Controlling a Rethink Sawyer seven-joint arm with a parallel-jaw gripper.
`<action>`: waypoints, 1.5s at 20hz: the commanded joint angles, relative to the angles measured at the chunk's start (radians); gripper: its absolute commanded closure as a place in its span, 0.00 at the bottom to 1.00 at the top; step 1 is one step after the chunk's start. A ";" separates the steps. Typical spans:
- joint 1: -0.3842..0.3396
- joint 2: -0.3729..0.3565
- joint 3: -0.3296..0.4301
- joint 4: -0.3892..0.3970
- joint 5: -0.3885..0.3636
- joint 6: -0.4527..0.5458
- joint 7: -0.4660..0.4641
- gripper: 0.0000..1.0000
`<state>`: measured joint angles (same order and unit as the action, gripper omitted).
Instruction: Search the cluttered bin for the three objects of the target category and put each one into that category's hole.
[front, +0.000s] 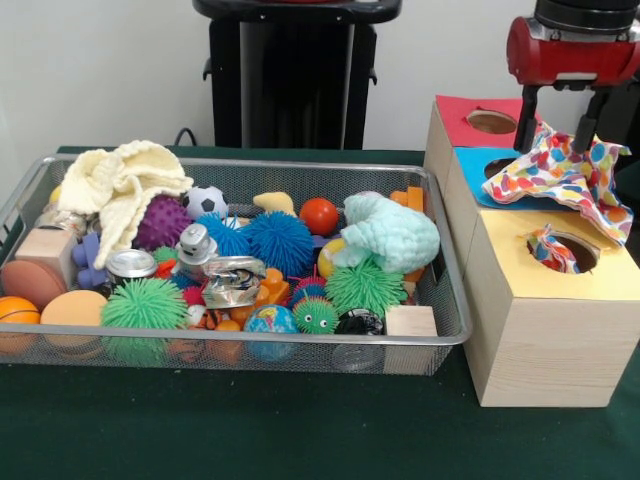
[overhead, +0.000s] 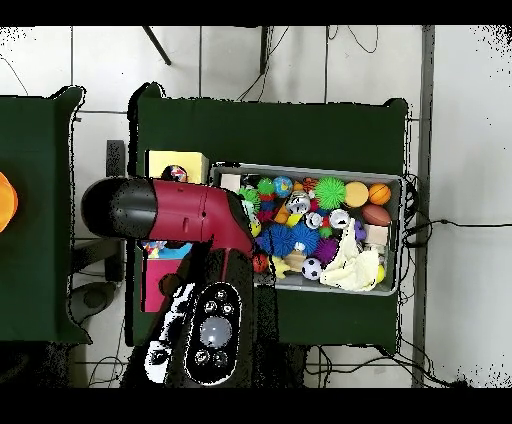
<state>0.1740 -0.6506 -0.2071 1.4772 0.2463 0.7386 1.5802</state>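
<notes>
i hang over the wooden sorting box (front: 545, 345) on the right, my gripper (front: 558, 128) open at the top of a polka-dot cloth (front: 562, 172) that lies on the box top. the cloth drapes across the blue panel (front: 478, 168) toward the yellow hole (front: 566, 250), nearest of the three. another patterned cloth (front: 552, 250) already sits stuffed in that hole, which i judge marks it as the fabric slot. the red hole (front: 491, 121) at the far end stays bare. left of the box, the wire bin (front: 330, 345) holds a cream knitted cloth (front: 120, 185) at its far left and a mint knitted cloth (front: 392, 232) toward the right; one may be next.
</notes>
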 joint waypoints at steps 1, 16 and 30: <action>0.012 0.049 0.065 0.088 -0.012 -0.030 0.193 0.00; -0.025 0.188 0.132 0.070 0.003 -0.242 0.168 0.00; -0.016 0.240 0.116 0.042 -0.020 -0.310 0.168 1.00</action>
<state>0.1729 -0.4966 -0.1612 1.4657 0.2494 0.4678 1.5802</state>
